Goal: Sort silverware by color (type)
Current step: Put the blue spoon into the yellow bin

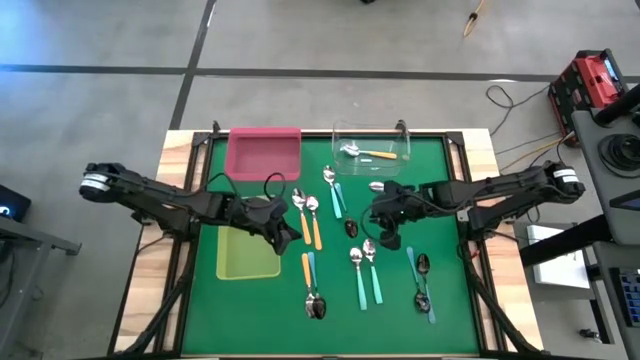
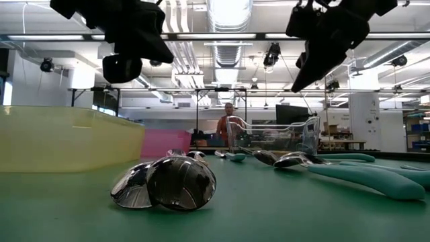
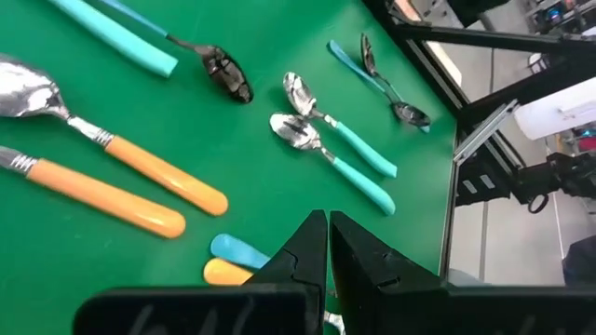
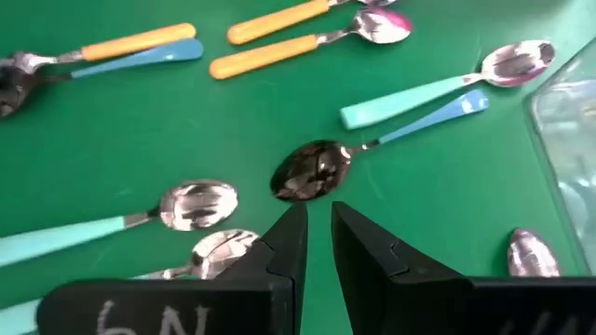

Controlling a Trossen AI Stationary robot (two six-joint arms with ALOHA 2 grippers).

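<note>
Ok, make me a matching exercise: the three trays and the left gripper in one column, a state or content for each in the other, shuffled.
Things:
1. pink tray
2. clear tray
3. yellow-green tray
4. left gripper

States:
A. fingers shut, holding nothing
B. holds one orange-handled spoon
C. at the mat's far edge, no spoon in it
D. beside the left gripper, no spoon in it

Pairs: 1-C, 2-B, 3-D, 4-A

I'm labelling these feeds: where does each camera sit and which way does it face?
High: overhead, straight down; table, both arms.
Low: table height, level into the room; arms hang above.
Left wrist: over spoons; shut left hand.
Right wrist: over spoons; right hand empty, fingers slightly apart.
Shared: orange spoon pair.
</note>
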